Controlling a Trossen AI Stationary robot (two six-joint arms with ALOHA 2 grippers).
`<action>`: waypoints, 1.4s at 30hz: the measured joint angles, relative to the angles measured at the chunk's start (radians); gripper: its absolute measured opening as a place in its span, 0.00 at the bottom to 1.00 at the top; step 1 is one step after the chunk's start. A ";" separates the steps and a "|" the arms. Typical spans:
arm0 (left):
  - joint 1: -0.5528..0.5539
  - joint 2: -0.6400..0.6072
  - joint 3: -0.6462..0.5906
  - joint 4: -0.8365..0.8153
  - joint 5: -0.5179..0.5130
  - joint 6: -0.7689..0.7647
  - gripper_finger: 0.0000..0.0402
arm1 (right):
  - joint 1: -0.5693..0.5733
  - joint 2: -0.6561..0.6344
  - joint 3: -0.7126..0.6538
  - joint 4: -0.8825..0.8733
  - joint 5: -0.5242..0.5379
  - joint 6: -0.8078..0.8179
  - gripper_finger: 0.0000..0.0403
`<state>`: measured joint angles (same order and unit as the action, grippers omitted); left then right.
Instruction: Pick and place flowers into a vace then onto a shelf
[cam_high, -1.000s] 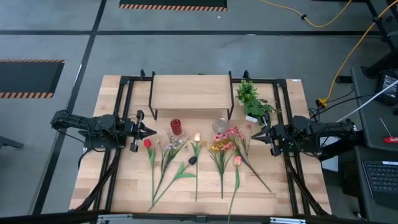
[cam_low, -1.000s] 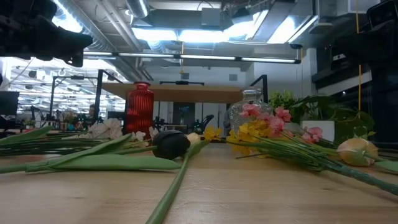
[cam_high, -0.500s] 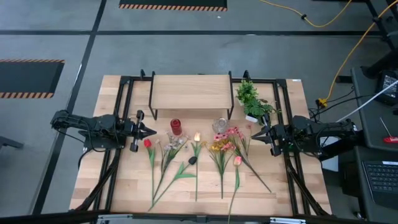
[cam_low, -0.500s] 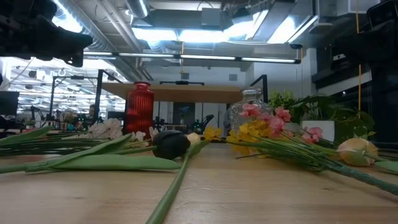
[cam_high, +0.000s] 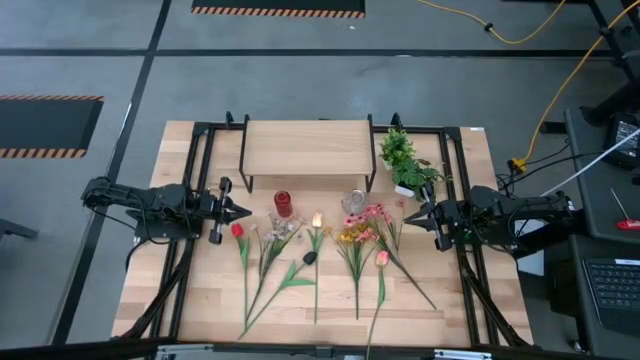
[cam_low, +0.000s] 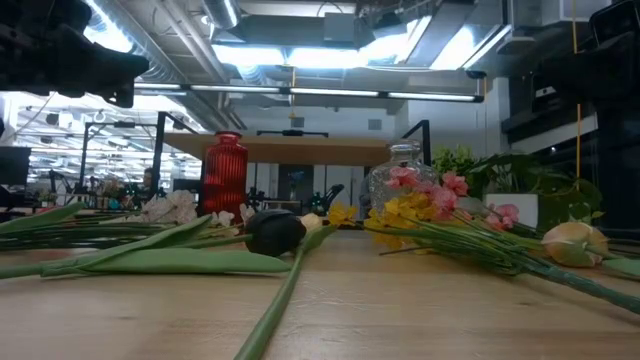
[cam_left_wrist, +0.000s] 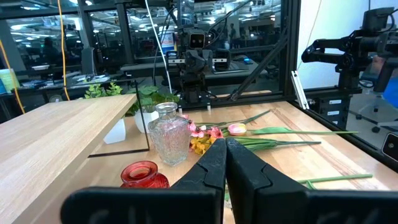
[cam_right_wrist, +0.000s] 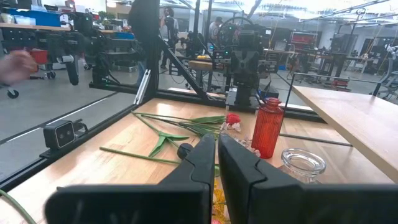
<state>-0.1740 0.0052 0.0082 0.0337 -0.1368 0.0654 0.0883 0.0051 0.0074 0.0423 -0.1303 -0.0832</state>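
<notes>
Light-wood table (cam_high: 200, 300) carries flowers (cam_high: 310, 255) fanned flat, blooms toward vases, stems trailing away, likely so each stem is free to pinch. Red vase (cam_high: 283, 203) and clear glass vase (cam_high: 352, 202) stand upright just before shelf (cam_high: 305, 150), both empty. Left tool (cam_high: 243, 211), fingers pressed together, beside red bloom, apart from it. Right tool (cam_high: 410, 212), also pressed together, near pink blooms. Nothing held.

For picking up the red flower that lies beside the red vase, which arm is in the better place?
Probably the left. The left gripper, shut, hovers right beside the red-bloomed flower and the ribbed red glass vase. The right gripper, also shut, waits across the table beyond the pink flowers.
</notes>
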 joint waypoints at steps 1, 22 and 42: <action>0.000 0.000 0.000 0.000 0.000 0.000 0.01 | 0.000 0.000 0.000 0.000 0.000 0.000 0.06; 0.000 0.000 0.000 0.023 0.000 0.034 0.01 | 0.000 0.000 0.000 0.000 0.000 0.000 0.06; 0.000 0.000 0.000 0.022 -0.041 0.027 0.01 | 0.000 0.000 0.000 0.021 0.053 0.000 0.06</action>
<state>-0.1741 0.0054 0.0086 0.0555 -0.1776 0.0926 0.0883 0.0054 0.0074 0.0635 -0.0775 -0.0832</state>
